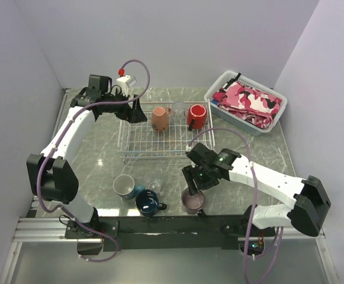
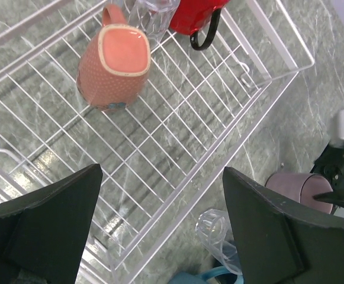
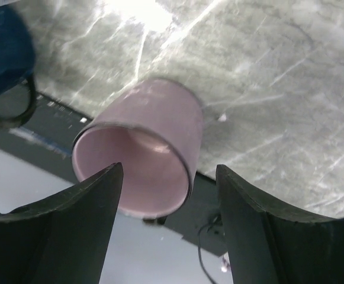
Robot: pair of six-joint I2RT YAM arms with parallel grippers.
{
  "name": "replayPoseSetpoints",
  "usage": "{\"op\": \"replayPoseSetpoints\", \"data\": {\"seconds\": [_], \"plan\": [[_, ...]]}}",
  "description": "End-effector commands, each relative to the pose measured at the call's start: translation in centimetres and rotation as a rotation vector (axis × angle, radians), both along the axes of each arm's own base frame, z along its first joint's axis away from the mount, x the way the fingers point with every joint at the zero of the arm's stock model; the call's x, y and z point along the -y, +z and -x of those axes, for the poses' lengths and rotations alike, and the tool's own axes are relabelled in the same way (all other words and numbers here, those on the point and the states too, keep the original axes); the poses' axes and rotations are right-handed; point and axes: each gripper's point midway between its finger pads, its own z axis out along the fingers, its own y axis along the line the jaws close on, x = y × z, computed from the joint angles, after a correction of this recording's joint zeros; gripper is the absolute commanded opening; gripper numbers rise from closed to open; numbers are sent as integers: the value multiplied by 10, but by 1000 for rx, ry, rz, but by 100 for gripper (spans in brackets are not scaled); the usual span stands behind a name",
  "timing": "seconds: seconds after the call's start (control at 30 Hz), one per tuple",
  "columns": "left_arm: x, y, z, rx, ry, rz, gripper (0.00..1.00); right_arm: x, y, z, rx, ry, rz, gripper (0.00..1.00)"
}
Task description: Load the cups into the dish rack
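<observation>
Pick step: R gripper [image 3: 169, 167], jaws apart, poised over mauve mug [image 1: 192, 202] at bottom centre of top view, not clamped. Next: close on mug, lift, carry to dish rack [image 1: 154, 145] mid-frame. L gripper [image 2: 160, 171] spread, empty, over rack.

Loads of open wire floor in the near half of the dish rack [image 1: 151, 145], far rail crowded by the salmon mug [image 1: 160, 118], a clear glass [image 1: 177, 109] and the red mug [image 1: 196, 116], plus the left tool [image 1: 137, 112] hanging wide open over the far-left corner. Tight down at the near edge of the desk [image 1: 100, 160]: teal mug [image 1: 123, 186], small glass [image 1: 154, 186] and navy mug [image 1: 149, 203] bunched together, mauve mug [image 1: 192, 202] just right of them under the spread right tool [image 1: 192, 184]. Bare strip of desk between that bunch and the rack's front rail.
</observation>
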Motion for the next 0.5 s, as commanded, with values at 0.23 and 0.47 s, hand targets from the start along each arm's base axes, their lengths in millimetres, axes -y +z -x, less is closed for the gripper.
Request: {"op": "replayPoseSetpoints", "data": {"seconds": [0.23, 0.47], "plan": [[0, 35, 3, 85, -4, 0, 89, -15, -34, -45, 118, 60, 172, 65], [-3, 33, 0, 121, -25, -22, 89, -11, -34, -35, 79, 68, 180, 6]]}}
